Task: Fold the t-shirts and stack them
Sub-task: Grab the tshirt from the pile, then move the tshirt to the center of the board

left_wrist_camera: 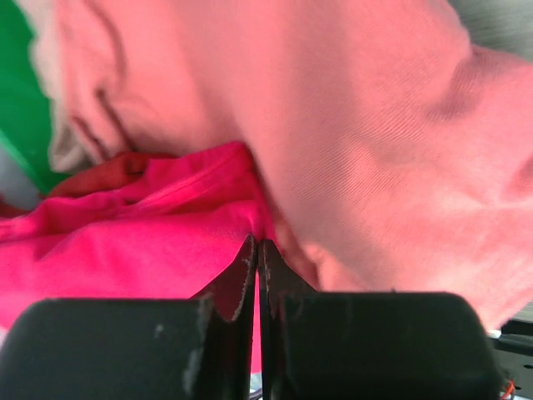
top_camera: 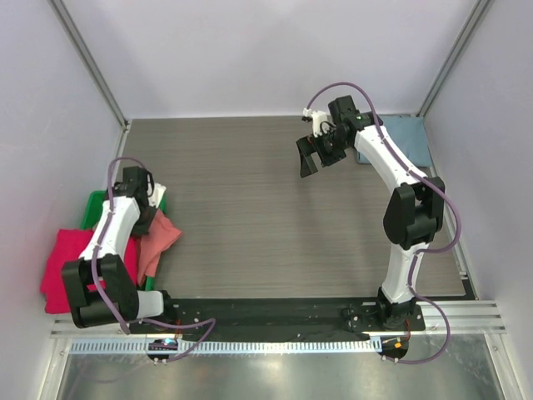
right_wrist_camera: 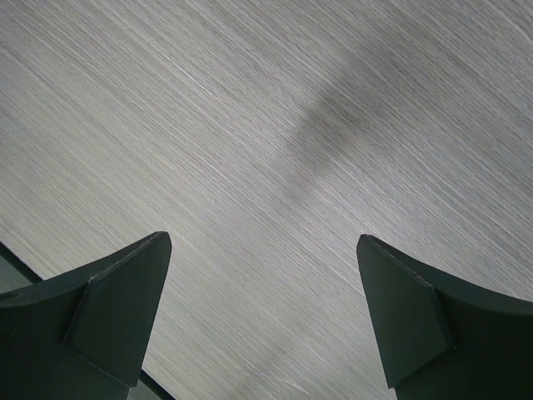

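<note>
My left gripper [top_camera: 146, 218] is down at the pile of t-shirts by the table's left edge. In the left wrist view its jaws [left_wrist_camera: 256, 243] are shut, with a thin fold of the crimson-pink t-shirt [left_wrist_camera: 125, 242] pinched between them. The salmon pink t-shirt [left_wrist_camera: 358, 142] lies bunched right beside it and spills onto the table [top_camera: 160, 237]. The crimson-pink shirt [top_camera: 60, 262] hangs off the left side. A bit of the dark red shirt [left_wrist_camera: 112, 171] shows behind. The dusty blue-grey shirt [top_camera: 410, 137] lies at the far right. My right gripper [top_camera: 316, 158] is open and empty above bare table [right_wrist_camera: 262, 242].
The green plastic bin [top_camera: 94, 204] stands at the left edge under the shirts; its green wall shows in the left wrist view [left_wrist_camera: 17, 100]. The grey wood-grain table [top_camera: 266, 217] is walled in on three sides. The arms' bases sit on the rail at the near edge.
</note>
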Robot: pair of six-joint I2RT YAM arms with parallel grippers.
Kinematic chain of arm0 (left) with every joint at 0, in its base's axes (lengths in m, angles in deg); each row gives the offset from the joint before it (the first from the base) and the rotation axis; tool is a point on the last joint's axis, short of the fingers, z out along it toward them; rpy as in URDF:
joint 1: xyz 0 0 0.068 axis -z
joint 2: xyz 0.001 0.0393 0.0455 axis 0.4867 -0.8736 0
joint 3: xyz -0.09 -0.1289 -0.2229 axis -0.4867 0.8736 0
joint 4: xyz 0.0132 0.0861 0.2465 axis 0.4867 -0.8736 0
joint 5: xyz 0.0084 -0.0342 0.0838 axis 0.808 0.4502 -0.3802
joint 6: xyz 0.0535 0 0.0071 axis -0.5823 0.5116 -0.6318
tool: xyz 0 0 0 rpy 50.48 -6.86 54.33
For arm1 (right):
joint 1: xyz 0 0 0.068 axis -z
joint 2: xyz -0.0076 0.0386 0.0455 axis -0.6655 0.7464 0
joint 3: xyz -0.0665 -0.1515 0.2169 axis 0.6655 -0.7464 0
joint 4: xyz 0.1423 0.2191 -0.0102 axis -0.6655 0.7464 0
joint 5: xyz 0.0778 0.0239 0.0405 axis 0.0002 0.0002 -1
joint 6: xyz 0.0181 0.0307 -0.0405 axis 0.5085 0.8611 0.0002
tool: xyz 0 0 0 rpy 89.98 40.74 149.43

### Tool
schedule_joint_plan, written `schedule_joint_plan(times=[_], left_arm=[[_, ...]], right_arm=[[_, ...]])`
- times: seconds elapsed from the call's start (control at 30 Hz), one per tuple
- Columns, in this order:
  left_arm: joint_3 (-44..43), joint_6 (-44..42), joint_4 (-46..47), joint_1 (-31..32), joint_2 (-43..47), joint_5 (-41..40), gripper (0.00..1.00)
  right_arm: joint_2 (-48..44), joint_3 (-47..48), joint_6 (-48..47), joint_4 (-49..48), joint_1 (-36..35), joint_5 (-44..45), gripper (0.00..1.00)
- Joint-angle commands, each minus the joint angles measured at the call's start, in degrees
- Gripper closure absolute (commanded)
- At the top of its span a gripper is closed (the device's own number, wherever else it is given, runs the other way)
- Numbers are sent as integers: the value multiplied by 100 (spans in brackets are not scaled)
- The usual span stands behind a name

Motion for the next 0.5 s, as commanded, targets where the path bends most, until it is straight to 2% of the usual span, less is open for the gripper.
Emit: schedule_joint_plan(times=[0.0,0.13,0.2,0.33,0.37,0.47], left_arm=[[-698,133,-109,-32,380,-41,100],[-1822,99,-258,-32,907,388,100],[-2735,46,-495,-23,838,626,100],[-4230,-42,-602,-6,575,1328,100],[-4824,-94,-593,-14,444,1487,100],[-5810,-112,-339,99,188,2111,100]], right_arm=[[-214,-51,-138,-42,-38,-102,0],[-425,-105,19,-612,-47,458,0],[-373,141,160,-710,-30,601,0],[-145,809,160,-622,-38,93,0],[-92,1106,265,-658,-38,83,0],[5,1668,608,-912,-38,249,0]])
